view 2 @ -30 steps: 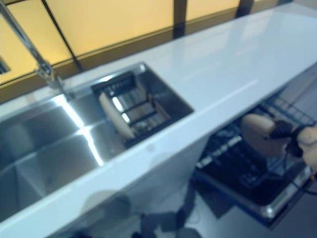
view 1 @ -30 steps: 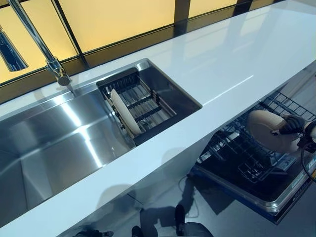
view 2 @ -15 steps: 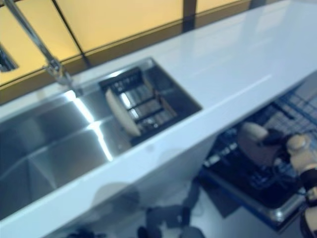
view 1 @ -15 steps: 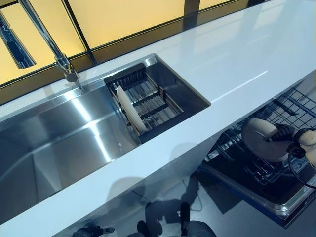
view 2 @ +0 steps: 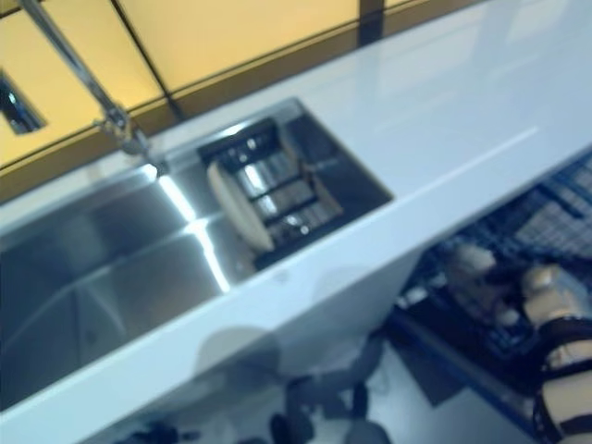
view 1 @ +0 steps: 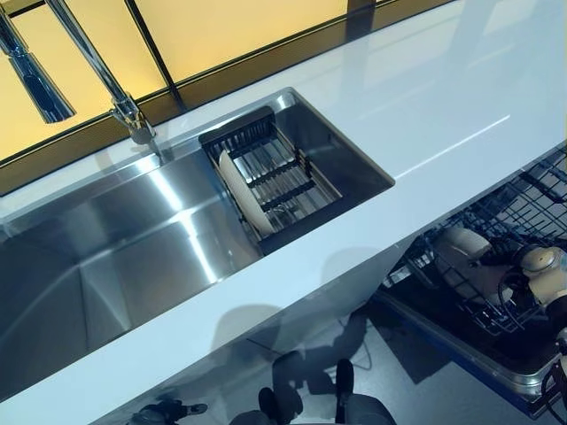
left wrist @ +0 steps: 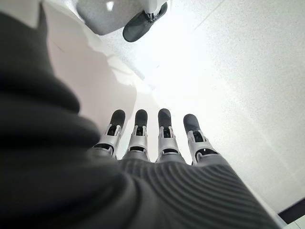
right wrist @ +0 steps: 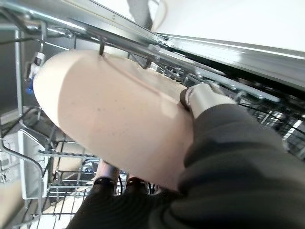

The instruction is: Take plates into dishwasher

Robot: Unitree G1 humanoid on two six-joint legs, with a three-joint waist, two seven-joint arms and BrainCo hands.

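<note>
A beige plate (view 1: pixel 462 259) stands on edge among the wires of the dishwasher rack (view 1: pixel 532 199) below the counter, at the lower right. My right hand (view 1: pixel 509 263) is shut on it; in the right wrist view the thumb (right wrist: pixel 202 98) presses on the plate's (right wrist: pixel 109 114) face and the fingers curl behind its rim. A second beige plate (view 1: pixel 244 197) stands upright in the dark drying rack (view 1: pixel 288 181) inside the sink. My left hand (left wrist: pixel 162 138) shows in the left wrist view and at the bottom edge of the left eye view, hanging over the floor with straight fingers and nothing in it.
The steel sink (view 1: pixel 106 257) with its tall faucet (view 1: pixel 97 66) fills the left. The white counter (view 1: pixel 416 106) runs across to the right, above the open dishwasher door (view 1: pixel 483 354). Rack wires (right wrist: pixel 28 143) crowd round the held plate.
The view has shifted. My right hand has lowered the plate from above the open dishwasher down into its rack. The plate in the sink rack has not moved.
</note>
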